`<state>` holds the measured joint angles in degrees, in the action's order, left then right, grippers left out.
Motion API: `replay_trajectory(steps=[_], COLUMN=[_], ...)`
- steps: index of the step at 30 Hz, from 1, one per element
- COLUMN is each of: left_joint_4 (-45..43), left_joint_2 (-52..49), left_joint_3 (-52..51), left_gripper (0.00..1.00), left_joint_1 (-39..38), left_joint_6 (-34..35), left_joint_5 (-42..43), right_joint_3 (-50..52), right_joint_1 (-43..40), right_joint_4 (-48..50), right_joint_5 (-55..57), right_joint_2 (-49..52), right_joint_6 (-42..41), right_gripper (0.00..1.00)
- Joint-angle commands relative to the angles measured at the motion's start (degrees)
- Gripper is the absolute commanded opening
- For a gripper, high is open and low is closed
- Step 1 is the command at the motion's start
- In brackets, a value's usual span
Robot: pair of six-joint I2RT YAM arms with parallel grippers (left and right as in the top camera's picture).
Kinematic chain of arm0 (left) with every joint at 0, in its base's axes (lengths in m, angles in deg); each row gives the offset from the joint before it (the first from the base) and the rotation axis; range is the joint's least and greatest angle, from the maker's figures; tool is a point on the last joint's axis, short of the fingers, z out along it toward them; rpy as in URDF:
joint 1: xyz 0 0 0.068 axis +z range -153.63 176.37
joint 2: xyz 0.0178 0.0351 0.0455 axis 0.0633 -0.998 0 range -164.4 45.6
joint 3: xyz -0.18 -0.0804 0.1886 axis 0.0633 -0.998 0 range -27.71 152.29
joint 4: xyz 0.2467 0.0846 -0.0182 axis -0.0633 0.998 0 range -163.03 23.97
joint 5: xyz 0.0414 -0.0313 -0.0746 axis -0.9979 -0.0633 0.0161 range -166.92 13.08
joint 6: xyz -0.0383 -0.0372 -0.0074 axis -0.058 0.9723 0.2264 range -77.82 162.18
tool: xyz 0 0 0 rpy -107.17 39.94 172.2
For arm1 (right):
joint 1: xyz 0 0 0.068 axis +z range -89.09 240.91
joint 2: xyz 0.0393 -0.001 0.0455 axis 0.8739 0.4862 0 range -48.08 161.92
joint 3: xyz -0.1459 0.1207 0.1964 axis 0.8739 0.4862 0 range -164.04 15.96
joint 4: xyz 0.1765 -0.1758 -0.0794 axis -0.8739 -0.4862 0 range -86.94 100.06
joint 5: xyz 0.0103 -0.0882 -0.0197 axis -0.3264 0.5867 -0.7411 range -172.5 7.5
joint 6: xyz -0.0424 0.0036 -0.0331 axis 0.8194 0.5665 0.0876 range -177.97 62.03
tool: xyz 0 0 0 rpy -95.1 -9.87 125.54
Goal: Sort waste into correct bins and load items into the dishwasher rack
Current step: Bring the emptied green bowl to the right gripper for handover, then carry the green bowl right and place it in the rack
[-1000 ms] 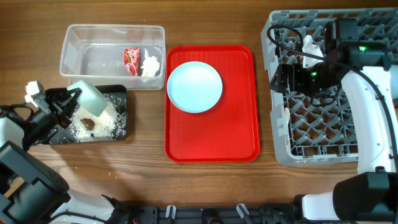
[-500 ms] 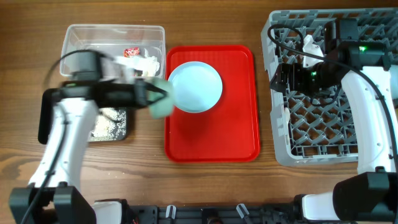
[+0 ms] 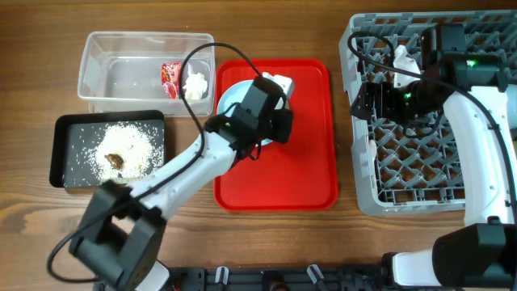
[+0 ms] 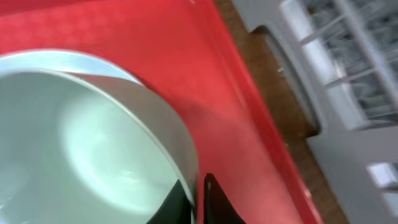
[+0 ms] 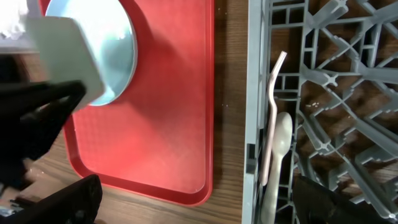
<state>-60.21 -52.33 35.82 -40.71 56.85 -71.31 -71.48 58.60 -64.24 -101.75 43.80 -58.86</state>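
Gripping the pale green bowl by its rim, the left pincer hangs over the red tray.

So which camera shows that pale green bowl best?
Left wrist: the pale green bowl fills the lower left of the frame, rim and inside clear, pinched in the left gripper. Overhead shows only a pale sliver past the arm; right wrist shows its blurred side above the light blue plate.
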Motion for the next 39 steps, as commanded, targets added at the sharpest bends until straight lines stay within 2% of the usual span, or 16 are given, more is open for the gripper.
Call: replay_trajectory(steps=[1, 3, 4, 7, 10, 14, 18, 20, 23, 24, 25, 26, 30, 34, 38, 39], left_joint_4=[-0.66, -0.2, 1.14, 11.37, 22.75, 28.5, 31.91, 32.04, 32.04, 32.04, 32.04, 32.06, 32.06, 32.04, 32.0, 32.02], left_joint_2=[-1.97, -0.55, 0.81, 7.54, 16.59, 22.91, 22.71, 22.71, 22.71, 22.71, 22.71, 22.71, 22.71, 22.71, 22.71, 22.71], left_joint_3=[0.52, 0.52, 0.52, 0.52, 0.52, 0.52, 0.48, 0.46, 0.46, 0.46, 0.46, 0.46, 0.46, 0.46, 0.46, 0.46], left_gripper=[0.63, 0.79, 0.82, 0.87, 0.89, 0.98, 1.0, 1.0, 1.0, 1.0, 1.0, 1.0, 1.0, 1.0, 1.0, 1.0], left_joint_1=[0.09, 0.81, 1.75, 8.55, 19.61, 31.95, 38.77, 38.95, 38.95, 38.97, 38.97, 38.95, 38.95, 38.97, 38.95, 38.95], left_joint_6=[0.81, 1.07, 2.73, 9.86, 10.05, 10.05, 11.15, 11.13, 11.13, 11.13, 11.13, 11.13, 11.13, 11.13, 11.13, 11.13], left_joint_5=[-1.66, -1.66, -1.64, -1.55, 1.4, 1.4, 1.4, 1.4, 1.4, 1.4, 1.4, 1.4, 1.4, 1.4, 1.38, 1.38], right_joint_3=[-0.35, -0.35, -0.35, -0.35, -0.2, -0.2, -0.2, -0.2, -0.2, -0.2, -0.2, -0.26, -1.07, -1.07, -1.07, -1.07], right_joint_1=[-0.02, -0.02, -0.02, 1.49, 9.03, 17.81, 23.5, 24.61, 25.7, 25.7, 25.7, 25.64, 22.36, 14.86, 6.47, 3.67], right_joint_4=[0.42, 1.36, 2.78, 9.2, 17.64, 20.17, 20.96, 21.38, 21.57, 21.55, 21.57, 21.7, 20.94, 23.1, 33.31, 38.69], right_joint_5=[0.26, -0.66, -2.67, -7.87, -4.39, 2.93, 3.91, 3.91, 4.13, 4.76, 5.86, 6.86, 11.04, 23.43, 38.77, 43.65], right_joint_2=[-0.48, -0.48, -0.48, -0.48, 0.7, 6.95, 16.39, 19.82, 26.05, 27.34, 27.78, 27.74, 23.08, 8.94, -0.44, -1.38], right_joint_6=[-0.81, -0.83, -0.85, -4.28, -9.31, -15.28, -23.43, -26.21, -28.3, -29.73, -31.04, -31.21, -27.74, -19.61, -8.41, -1.4], right_gripper=[1.0, 1.0, 1.0, 1.0, 0.99, 0.91, 0.66, 0.63, 0.44, 0.34, 0.16, 0.04, 0.04, 0.04, 0.04, 0.04])
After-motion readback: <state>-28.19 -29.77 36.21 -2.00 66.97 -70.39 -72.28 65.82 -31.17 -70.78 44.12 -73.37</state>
